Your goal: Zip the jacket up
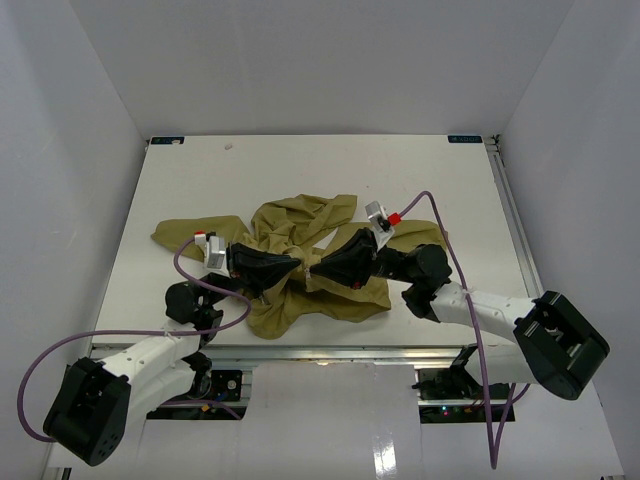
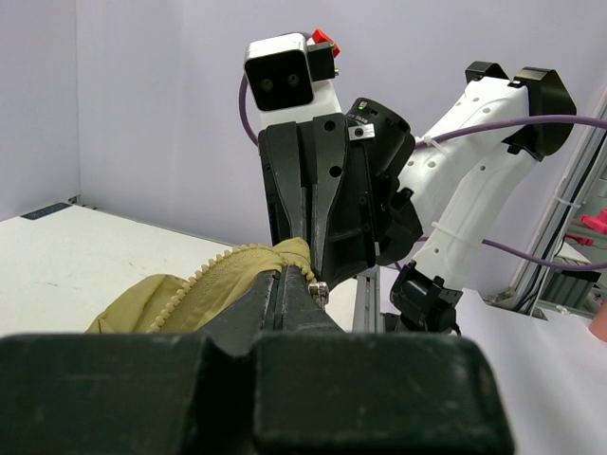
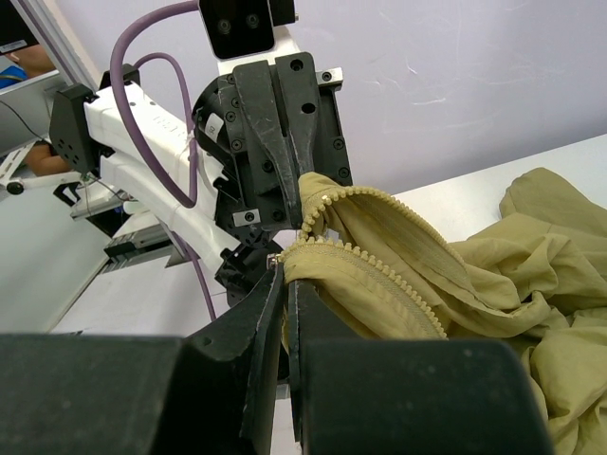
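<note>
- The jacket is an olive, wrinkly heap around the middle of the white counter, a bit toward the near edge. One long bit trails off to the left.
- Both arms come in from the near edge and meet tip to tip right over the heap.
- The left hand is clamped on the jacket. From the right wrist view its two fingers are squeezed together on a bunched bit of fabric right where the zipper teeth begin.
- The right hand is clamped on the jacket too, fingers pressed together on the toothed edge just beside the left hand's grip.
- The pinched stretch sits up off the counter, and the rest of the fabric drapes down and lies crumpled.
- In the right wrist view two runs of teeth show, one arching above the other, and they're not meshed along the part in view.
- A small metal piece sits where the two sets of fingertips meet. It's too small to tell if that's the slider.
- A purple cable loops off the right wrist.
</note>
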